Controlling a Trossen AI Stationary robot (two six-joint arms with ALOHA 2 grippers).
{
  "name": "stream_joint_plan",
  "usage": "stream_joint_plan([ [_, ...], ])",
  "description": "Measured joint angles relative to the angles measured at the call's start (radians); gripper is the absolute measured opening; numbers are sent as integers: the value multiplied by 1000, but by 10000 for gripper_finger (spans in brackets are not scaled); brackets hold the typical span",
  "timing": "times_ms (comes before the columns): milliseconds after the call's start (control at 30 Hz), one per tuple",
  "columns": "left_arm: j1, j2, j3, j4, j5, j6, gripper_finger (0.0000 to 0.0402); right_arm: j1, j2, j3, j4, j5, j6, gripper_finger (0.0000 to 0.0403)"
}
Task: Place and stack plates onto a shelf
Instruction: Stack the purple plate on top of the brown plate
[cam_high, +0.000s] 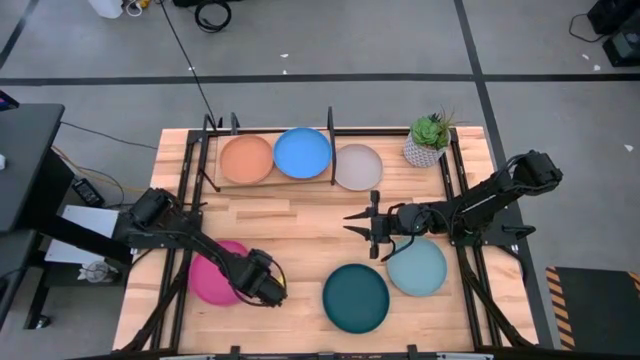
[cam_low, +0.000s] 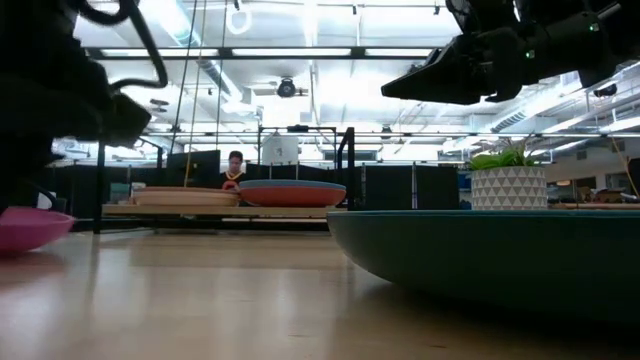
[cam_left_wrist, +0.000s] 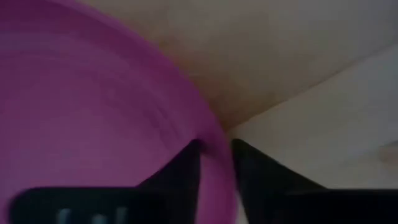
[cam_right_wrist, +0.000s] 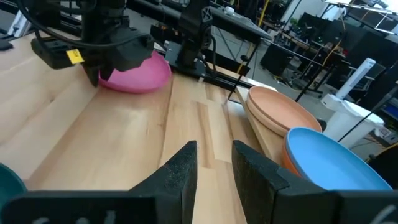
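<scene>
A pink plate lies at the table's near left. My left gripper is at its right rim, shut on it. On the black rod shelf at the far edge sit a peach plate and a blue plate; a grey plate lies on the table just right of it. In the right wrist view the blue plate rests on a rust-orange one. A dark teal plate and a light blue plate lie flat at the near right. My right gripper is open above mid-table, touching nothing. My left gripper has the pink plate's rim between its two fingers, one finger over the plate's inside and the other outside it. It comes at the rim on the side toward the table's middle. The plate sits low at the tabletop.
A small potted plant stands at the far right corner beside the shelf. Bare wooden tabletop lies between the shelf and the near plates. Black frame rails run along the table's sides. A person is in the room beyond.
</scene>
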Motion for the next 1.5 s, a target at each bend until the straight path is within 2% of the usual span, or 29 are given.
stream_joint_plan([
  [100, 4, -1, 45, -49, -7, 76, 26, 0, 0, 0, -1, 0, 9, 107],
  [133, 7, -1, 72, -78, -13, 109, 17, 0, 0, 0, -1, 0, 9, 107],
  [267, 27, -1, 230, -229, -47, 239, 16, 0, 0, 0, -4, 0, 19, 107],
  [467, 76, -3, 463, -457, -193, 559, 16, 1, 0, 0, -9, -6, 32, 107],
  [567, 122, -4, 528, -566, -277, 762, 16, 2, 0, -5, -9, -8, 46, 107],
  [633, 156, -4, 547, -583, -339, 935, 16, 2, 0, -11, -14, -18, 60, 107],
  [767, 264, -4, 548, -579, -387, 1223, 15, 6, 0, -15, -15, -37, 86, 107],
  [967, 480, -4, 525, -560, -430, 1483, 15, 48, 0, -16, -52, -37, 107, 107],
  [1167, 653, -4, 525, -378, -419, 1764, 15, 99, 0, -16, -87, -37, 148, 107],
  [1300, 751, -4, 524, -301, -374, 1866, 15, 135, 0, -16, -119, -4, 187, 107],
  [1500, 842, -4, 524, -211, -329, 1943, 15, 196, 0, -16, -145, 119, 226, 107],
])
